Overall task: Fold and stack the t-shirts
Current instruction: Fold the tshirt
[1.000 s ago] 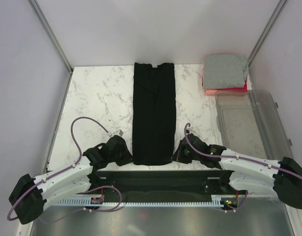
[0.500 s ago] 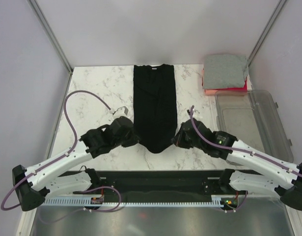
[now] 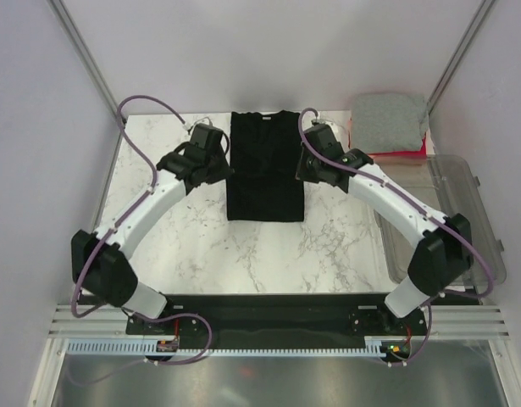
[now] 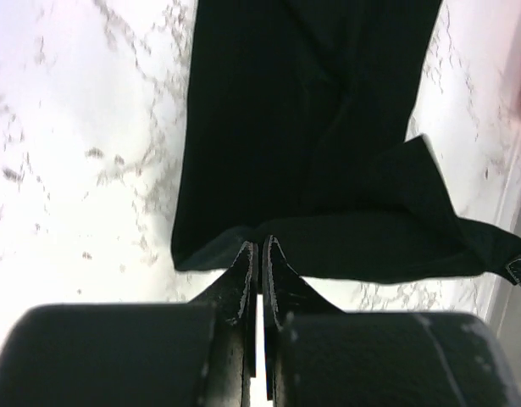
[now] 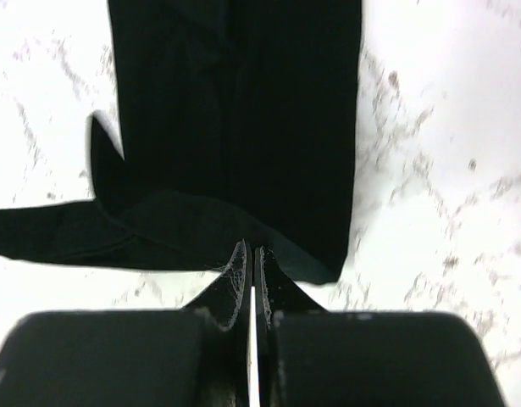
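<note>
Both claws, the left claw point(image 3: 219, 161) and the right claw point(image 3: 304, 167), are clenched on the hem corners of the black t-shirt point(image 3: 264, 182), doubled over at the far middle of the counter point(image 3: 243, 246). Lay the corners level short of the shoulders, then let go together.

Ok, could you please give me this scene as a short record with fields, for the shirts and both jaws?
black t-shirt: on the table, hem end folded over toward the collar
left jaws: shut on the black t-shirt's left edge
right jaws: shut on its right edge
grey t-shirt: folded, far right corner, on top of the red-pink t-shirt
clear bin: right side, just nearer than the stack
</note>
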Motion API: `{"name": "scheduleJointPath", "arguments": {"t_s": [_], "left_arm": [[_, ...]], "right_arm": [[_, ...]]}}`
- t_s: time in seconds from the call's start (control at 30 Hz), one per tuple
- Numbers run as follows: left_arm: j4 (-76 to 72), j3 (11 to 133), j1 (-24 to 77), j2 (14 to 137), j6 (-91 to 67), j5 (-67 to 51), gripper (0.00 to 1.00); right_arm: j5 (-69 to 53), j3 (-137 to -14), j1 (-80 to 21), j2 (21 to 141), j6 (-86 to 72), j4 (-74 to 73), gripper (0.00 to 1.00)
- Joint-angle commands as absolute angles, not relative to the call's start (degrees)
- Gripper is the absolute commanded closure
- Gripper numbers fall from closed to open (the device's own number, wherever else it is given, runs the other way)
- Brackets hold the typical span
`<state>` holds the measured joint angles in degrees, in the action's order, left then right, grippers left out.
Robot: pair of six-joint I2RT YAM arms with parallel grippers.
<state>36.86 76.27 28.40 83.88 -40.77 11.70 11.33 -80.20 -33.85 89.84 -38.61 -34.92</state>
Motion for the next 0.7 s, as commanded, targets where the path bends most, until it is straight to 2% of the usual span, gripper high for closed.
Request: {"name": "scheduleJointPath", "arguments": {"t_s": [0.0,0.47,0.5,0.53,0.57,0.63,0.67], "left_arm": [[33.75,83.4,24.62,90.25,-33.4,7.21,0.98],[32.86,102.02,18.38,117.67,-30.41,-4.21,0.98],[33.13,103.35,17.93,119.43,-30.93,-5.7,0.9],[33.48,105.1,17.32,122.92,-31.2,-7.19,0.79],[35.75,110.16,15.75,125.31,-31.72,-8.69,0.48],[39.96,118.17,14.25,132.23,-32.08,-12.39,0.32],[43.04,128.13,13.11,134.36,-31.91,-12.74,0.23]], "right_arm": [[8.53,-85.86,-30.24,95.6,-33.75,-33.14,1.0],[0.8,-98.68,-22.42,116.26,-30.76,-29.97,1.0],[-0.34,-100.18,-21.89,119.5,-30.67,-30.23,0.97],[-2.35,-102.2,-21.19,121.18,-30.5,-30.41,0.9],[-3.59,-106.74,-20.05,124.59,-30.32,-30.58,0.67],[-8.42,-113.34,-18.73,128.39,-29.45,-31.28,0.31],[-8.79,-121.91,-17.76,132.06,-28.4,-35.12,0.13]]}}
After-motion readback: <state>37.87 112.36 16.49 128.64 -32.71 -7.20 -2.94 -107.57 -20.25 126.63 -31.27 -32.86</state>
